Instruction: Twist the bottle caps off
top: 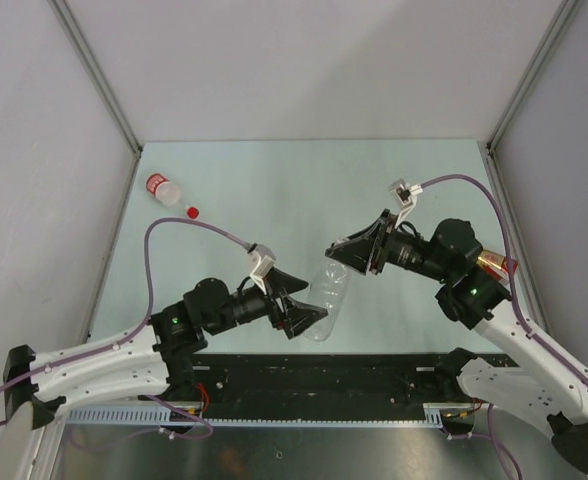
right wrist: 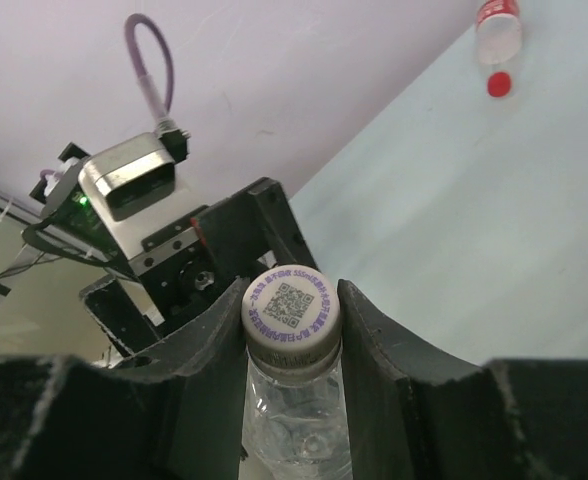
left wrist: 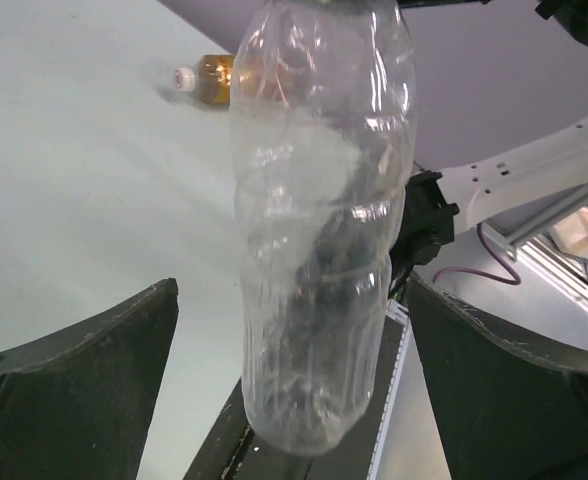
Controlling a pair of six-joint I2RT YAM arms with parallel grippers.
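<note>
The clear crinkled bottle (top: 328, 292) stretches between my two grippers. My right gripper (top: 338, 250) is shut on its white cap (right wrist: 291, 313), which has a printed code on top, with a finger pressed on each side. My left gripper (left wrist: 292, 290) is open; its fingers (left wrist: 94, 350) stand wide on either side of the bottle's lower body (left wrist: 319, 240) with a gap on both sides. The red-label bottle (top: 162, 188) lies at the far left with its red cap (top: 192, 212) on. The amber bottle (left wrist: 219, 75) lies with its white cap (left wrist: 182, 78) on.
The amber bottle (top: 494, 263) lies at the right edge of the table, partly hidden behind my right arm. Grey walls with metal posts (top: 99, 85) close the table in. A black rail (top: 324, 375) runs along the near edge between the arm bases.
</note>
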